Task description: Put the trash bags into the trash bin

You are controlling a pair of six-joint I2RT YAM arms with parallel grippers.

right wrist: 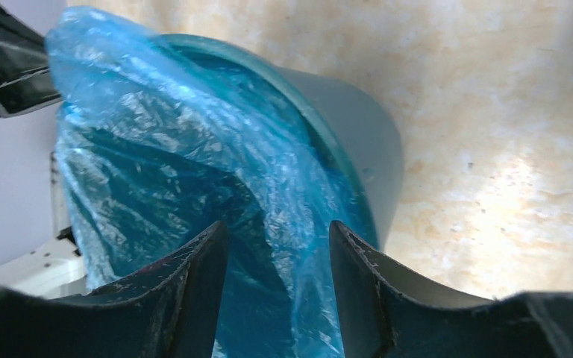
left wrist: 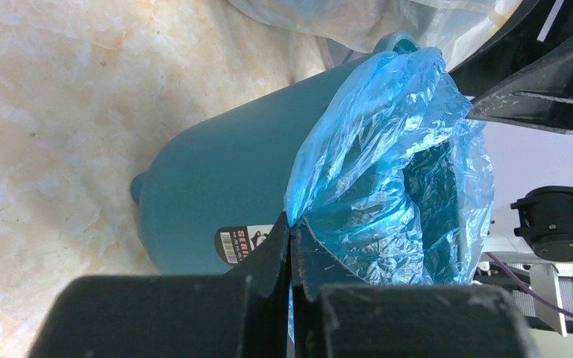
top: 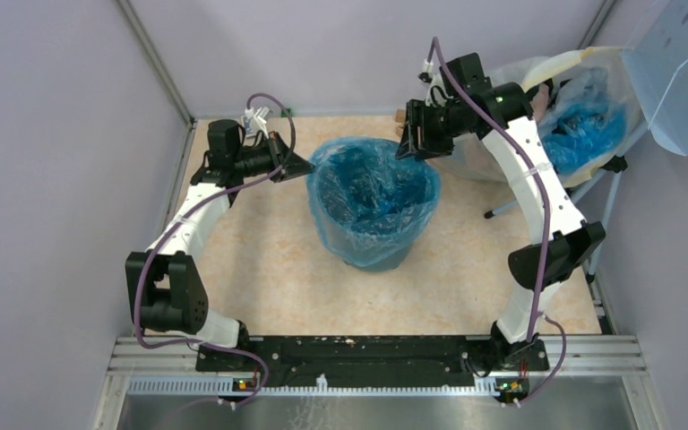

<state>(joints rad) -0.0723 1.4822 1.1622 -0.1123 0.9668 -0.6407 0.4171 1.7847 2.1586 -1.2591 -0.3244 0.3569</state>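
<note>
**Bag draped over bin, left claw pinching its edge**

The left claw (left wrist: 291, 227) is closed tight, its tips nipping the edge of the bag (left wrist: 388, 149) at the bin's (left wrist: 216, 179) left side. The right claw (right wrist: 276, 239) stands wide at the far right of the rim, with the bag's film between its fingers (right wrist: 194, 276); whether they touch it I cannot tell. The one light-blue bag lines the one teal bin, its mouth folded out over the rim. The bin stands upright mid-table (top: 269, 269), on a marbled beige top. Plain lilac-grey walls (top: 54, 134) enclose it. At the far right corner leans one cloudy sack (top: 511, 73) holding more blue plastic, beside one pale perforated panel (top: 685, 63). Two arms in all.
</note>
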